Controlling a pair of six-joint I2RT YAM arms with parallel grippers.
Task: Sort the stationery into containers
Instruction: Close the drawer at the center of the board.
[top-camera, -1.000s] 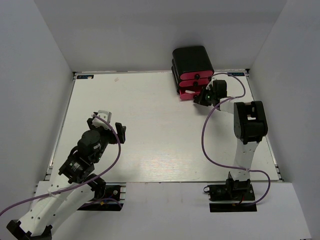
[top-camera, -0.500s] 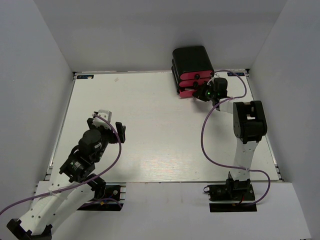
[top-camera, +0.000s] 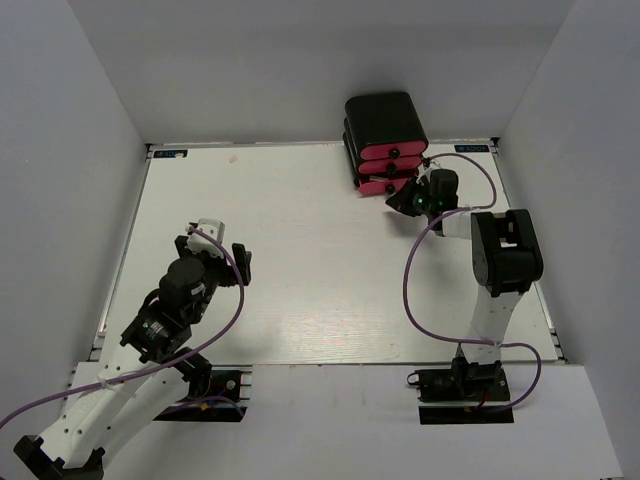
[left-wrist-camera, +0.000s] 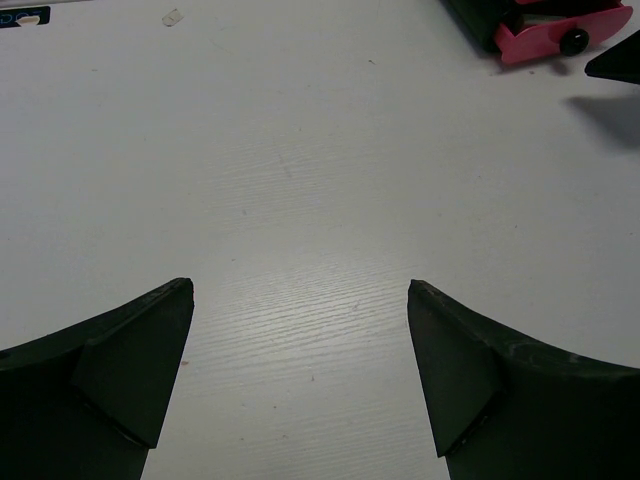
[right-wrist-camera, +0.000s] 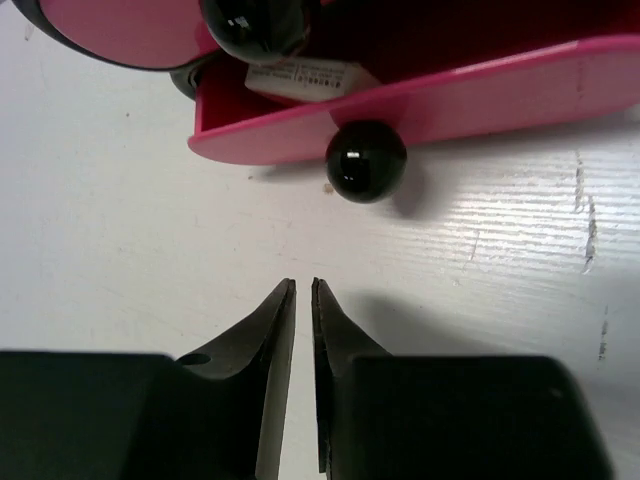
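Overhead, the glossy black rounded case (top-camera: 385, 118) with three stacked pink-red drawers stood at one o'clock on the white table (top-camera: 300, 260). Its lowest drawer (right-wrist-camera: 480, 95) sat pulled out a little. Its round black knob (right-wrist-camera: 366, 160) lay at one o'clock of the right gripper (right-wrist-camera: 303, 288), near but apart; those fingers were almost pressed together, pinching nothing. The left gripper (left-wrist-camera: 300, 290), at eight o'clock, was spread wide above the table.
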